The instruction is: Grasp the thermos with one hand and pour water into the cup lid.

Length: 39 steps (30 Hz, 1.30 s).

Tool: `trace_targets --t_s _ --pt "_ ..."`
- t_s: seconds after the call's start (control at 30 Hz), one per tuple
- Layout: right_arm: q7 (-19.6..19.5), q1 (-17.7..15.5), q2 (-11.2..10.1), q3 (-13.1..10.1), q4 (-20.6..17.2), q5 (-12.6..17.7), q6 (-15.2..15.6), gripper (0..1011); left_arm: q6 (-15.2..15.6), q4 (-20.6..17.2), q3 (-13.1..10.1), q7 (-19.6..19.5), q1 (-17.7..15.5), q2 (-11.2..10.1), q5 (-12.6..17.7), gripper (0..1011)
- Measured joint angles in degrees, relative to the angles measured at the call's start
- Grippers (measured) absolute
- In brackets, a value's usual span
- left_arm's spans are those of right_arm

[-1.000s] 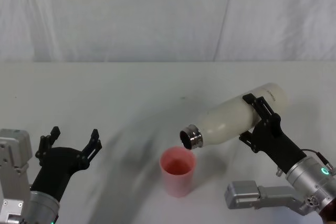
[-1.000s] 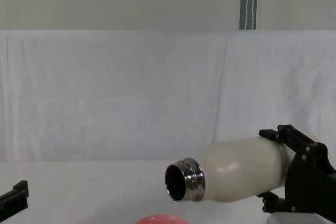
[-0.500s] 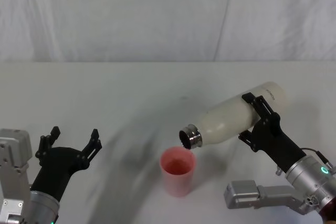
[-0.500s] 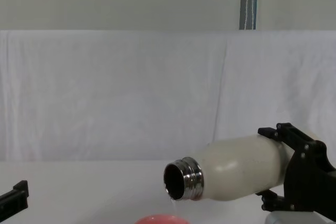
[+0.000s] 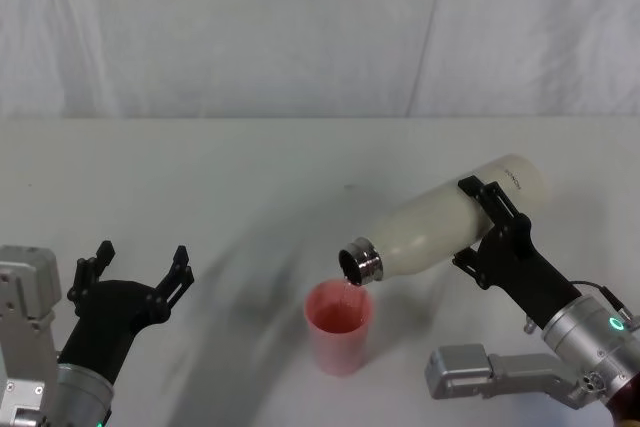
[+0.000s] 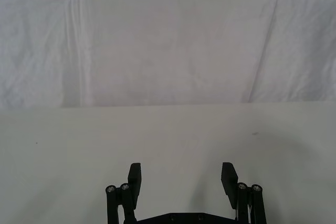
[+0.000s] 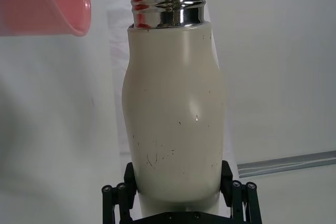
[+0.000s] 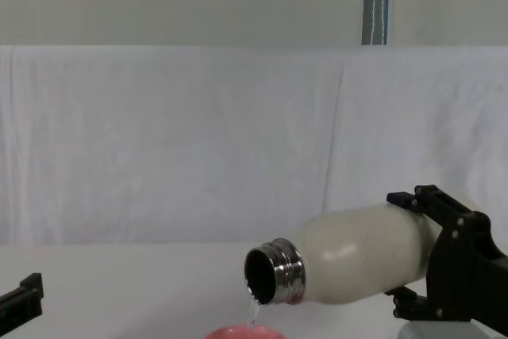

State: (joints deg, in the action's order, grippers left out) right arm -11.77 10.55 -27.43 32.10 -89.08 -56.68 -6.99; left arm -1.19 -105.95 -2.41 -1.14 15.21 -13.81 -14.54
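In the head view, you are seeing the tall cream-white thermos with the steel neck (image 5: pixel 440 225) lying tilted across the right of the frame, base at the upper right, mouth at centre. The black right gripper (image 5: pixel 497 231) is clamping its body from the lower right. The small round pink cup lid (image 5: pixel 338 326) is standing on the white table (image 5: pixel 250 177) at lower centre, directly below the mouth. The black left gripper (image 5: pixel 137 268) is sitting spread at lower left, well apart.
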Motion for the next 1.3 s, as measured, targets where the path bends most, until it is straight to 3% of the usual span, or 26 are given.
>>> trace_targets --t_s 1.3 --pt "-0.1 -0.2 0.0 0.2 0.1 -0.2 0.3 953 0.0 0.0 0.0 0.0 0.0 0.0 0.0 1001"
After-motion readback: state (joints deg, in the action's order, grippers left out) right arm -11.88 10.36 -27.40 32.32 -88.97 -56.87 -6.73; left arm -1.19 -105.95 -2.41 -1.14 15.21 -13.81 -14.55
